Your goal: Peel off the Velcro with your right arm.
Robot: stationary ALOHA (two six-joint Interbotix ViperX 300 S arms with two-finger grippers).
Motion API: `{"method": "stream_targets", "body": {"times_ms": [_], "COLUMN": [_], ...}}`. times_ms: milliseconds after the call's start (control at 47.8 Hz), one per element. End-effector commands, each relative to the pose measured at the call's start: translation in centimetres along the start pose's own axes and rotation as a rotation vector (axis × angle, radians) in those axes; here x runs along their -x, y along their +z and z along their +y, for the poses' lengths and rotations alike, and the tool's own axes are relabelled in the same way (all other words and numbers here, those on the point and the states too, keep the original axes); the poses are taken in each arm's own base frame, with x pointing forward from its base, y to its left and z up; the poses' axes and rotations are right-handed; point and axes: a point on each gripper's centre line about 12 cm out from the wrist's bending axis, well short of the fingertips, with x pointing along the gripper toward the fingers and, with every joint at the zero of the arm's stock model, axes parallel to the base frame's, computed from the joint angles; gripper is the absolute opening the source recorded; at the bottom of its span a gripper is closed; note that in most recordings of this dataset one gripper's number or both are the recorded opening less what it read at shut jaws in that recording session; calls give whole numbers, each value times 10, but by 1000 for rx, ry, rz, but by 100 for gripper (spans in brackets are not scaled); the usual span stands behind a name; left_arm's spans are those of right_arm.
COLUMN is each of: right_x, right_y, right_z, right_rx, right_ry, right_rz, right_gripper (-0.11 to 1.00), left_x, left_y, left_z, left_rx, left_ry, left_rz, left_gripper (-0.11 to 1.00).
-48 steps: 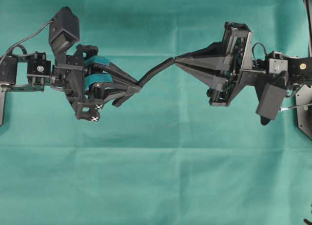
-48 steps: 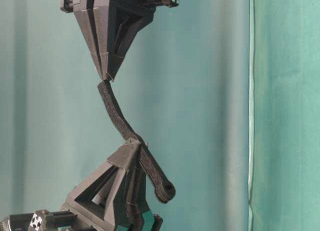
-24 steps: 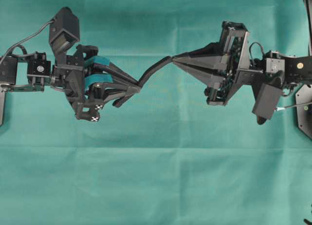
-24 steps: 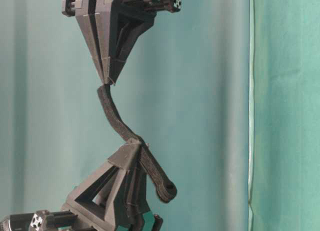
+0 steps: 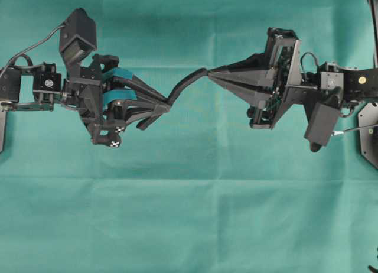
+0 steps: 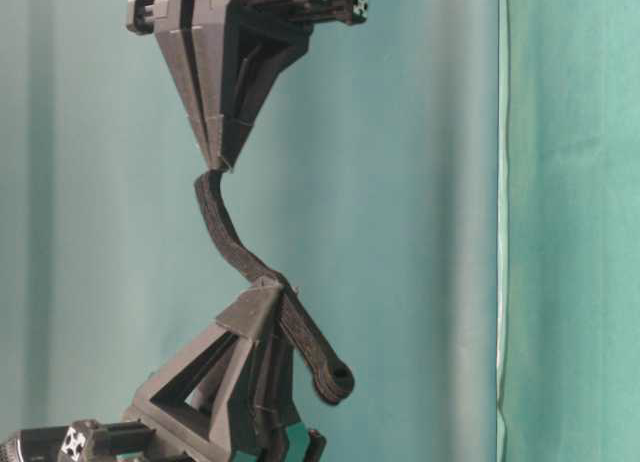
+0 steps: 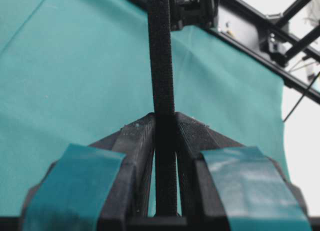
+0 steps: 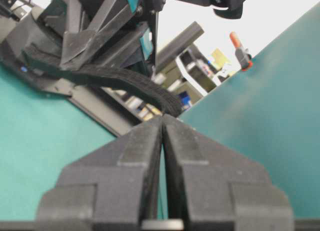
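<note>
Right tool [image 5: 210, 72], with its plain black pointed fingers pressed together, pinches one end of the Velcro [image 5: 186, 83] above the teal-covered counter [image 5: 195, 214]. From that pinch the strip bends in a shallow S across the gap to the left tool [image 5: 168, 105], whose teal-striped fingers are clamped on it partway along its length. In the table-level view the Velcro [image 6: 240, 257] runs from the right tool [image 6: 212, 165] at the top down to the left tool [image 6: 275, 294], and its free end with the small rounded knob sticks out past that clamp, hanging in the air. The left wrist view shows the strip [image 7: 161, 51] held edge-on between the two ribbed pads [image 7: 137, 141]. From the right wrist camera the fingers [image 8: 145, 146] look closed with only a thin slit between them, and the strip's end [image 8: 167, 103] sits right at their tips; the contact point itself is hard to make out there. Both tools are over the middle of the counter's far half, well apart from each other.
</note>
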Motion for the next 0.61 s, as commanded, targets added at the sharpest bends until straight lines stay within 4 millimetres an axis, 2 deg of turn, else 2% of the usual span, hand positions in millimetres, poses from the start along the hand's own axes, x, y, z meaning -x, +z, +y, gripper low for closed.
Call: {"method": "stream_targets", "body": {"times_ms": [0,586], "right_x": [-6,-12], "right_y": [7,7], "right_z": [-4,-5], "right_rx": [1,0], "right_ry": [-15,-24], "right_rz": [-31,-46], "right_gripper": [-9,-9], "left_x": [2,3], "left_y": [12,11], "left_z": [-4,-3], "left_rx": [6,5], "left_ry": [-13,-12], "left_rz": [-40,-38], "left_gripper": [10,10]}}
